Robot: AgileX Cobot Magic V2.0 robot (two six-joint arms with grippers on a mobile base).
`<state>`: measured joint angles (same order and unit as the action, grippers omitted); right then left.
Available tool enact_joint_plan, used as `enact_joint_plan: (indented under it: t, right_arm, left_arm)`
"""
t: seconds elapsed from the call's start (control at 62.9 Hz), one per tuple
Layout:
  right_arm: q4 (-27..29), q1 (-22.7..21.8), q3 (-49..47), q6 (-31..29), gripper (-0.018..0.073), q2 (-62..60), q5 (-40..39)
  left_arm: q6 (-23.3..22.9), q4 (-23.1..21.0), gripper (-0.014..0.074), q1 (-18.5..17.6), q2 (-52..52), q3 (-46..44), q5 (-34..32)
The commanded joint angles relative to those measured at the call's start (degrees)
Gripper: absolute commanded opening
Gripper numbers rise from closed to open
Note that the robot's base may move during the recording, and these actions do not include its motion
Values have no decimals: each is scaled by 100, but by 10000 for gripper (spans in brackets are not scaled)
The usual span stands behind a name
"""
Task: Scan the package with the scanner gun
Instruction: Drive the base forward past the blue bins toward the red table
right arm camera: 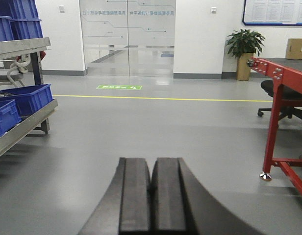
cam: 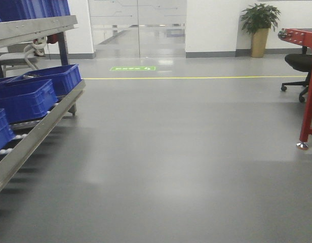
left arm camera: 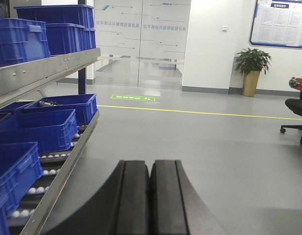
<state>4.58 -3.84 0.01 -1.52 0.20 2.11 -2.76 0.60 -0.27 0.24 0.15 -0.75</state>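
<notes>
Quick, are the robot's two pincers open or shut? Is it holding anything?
Left pincer: shut, holding nothing.
Right pincer: shut, holding nothing.
</notes>
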Motion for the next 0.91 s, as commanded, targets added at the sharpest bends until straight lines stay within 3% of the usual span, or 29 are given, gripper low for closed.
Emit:
enact_joint_plan:
  t: [0.0, 0.89]
  right_arm:
    - [-35, 3, -1, 29, -168, -20, -107]
    - [-35, 3, -1, 29, -168, -20, -107]
  left_arm:
    - [-27, 27, -111, -5, -24, -15, -131]
    - [-27, 27, -111, -5, -24, -15, -131]
